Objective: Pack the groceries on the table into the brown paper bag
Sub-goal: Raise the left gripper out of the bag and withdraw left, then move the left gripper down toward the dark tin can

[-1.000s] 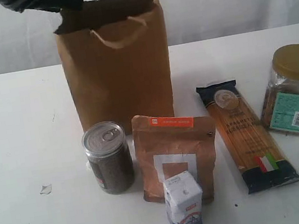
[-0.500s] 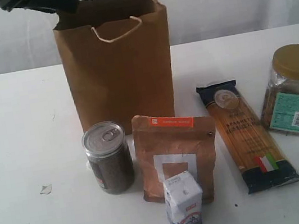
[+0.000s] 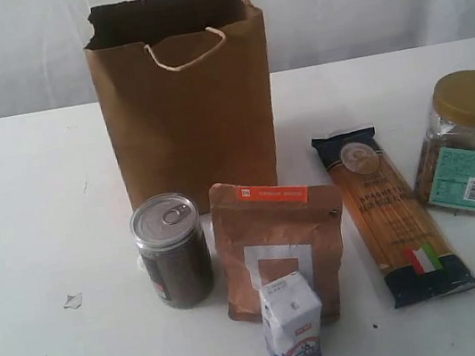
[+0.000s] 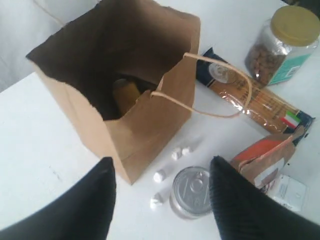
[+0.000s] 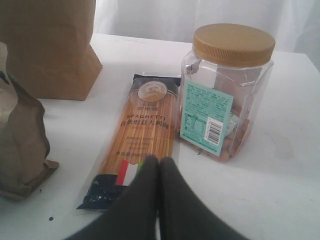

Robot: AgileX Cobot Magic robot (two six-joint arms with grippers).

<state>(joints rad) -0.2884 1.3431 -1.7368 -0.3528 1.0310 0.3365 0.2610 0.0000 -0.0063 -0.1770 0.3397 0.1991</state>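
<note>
Exterior view: a tall brown kraft-paper bag [image 3: 185,105] with pale cord handles stands upright at the rear centre of the white surface [image 3: 36,219]. In front of it a dark pull-tab can [image 3: 173,251] stands just left of a brown pouch with orange label [image 3: 280,248]. A small white-blue carton [image 3: 292,323] stands before the pouch. A spaghetti packet [image 3: 391,208] lies flat to the right. A gold-lidded clear jar [image 3: 467,142] stands upright beyond it.

Left wrist view: a yellow-grain bottle [image 4: 126,95] sits inside the bag, its cap hidden. The left jaws stand released and empty above the can. Small white crumpled scraps [image 4: 159,176] lie between can and bag.

Right wrist view: the right jaws are clenched tip to tip, holding nothing, over the flag end of the spaghetti packet. The jar stands just beside the packet.
</note>
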